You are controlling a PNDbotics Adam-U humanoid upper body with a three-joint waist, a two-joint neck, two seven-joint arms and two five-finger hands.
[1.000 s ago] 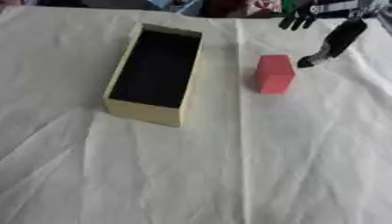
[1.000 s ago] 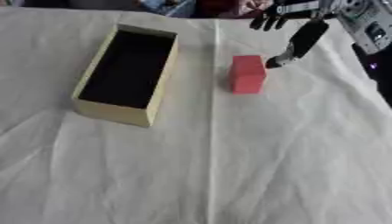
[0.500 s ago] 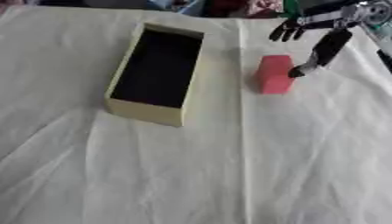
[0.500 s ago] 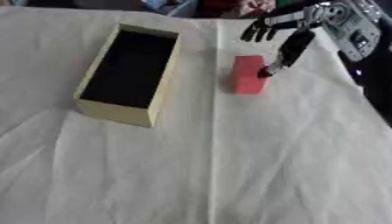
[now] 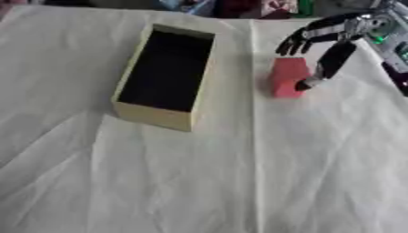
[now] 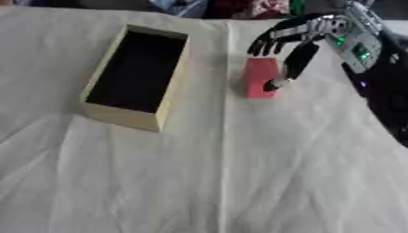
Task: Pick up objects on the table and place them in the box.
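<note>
Now bracketing the red block (image 5: 287, 83): right robot hand (image 5: 331, 43) spreading open, thumb touching its right side, readying a grasp.

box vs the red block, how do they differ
The box is pale yellow, long and open-topped with a dark hollow inside; the red block is solid red. The box is much the larger, the red block far smaller. The box sits untouched, left of the cloth's centre crease, while the red block lies to its right with the right hand at its right side. Both rest on the white cloth.
</note>
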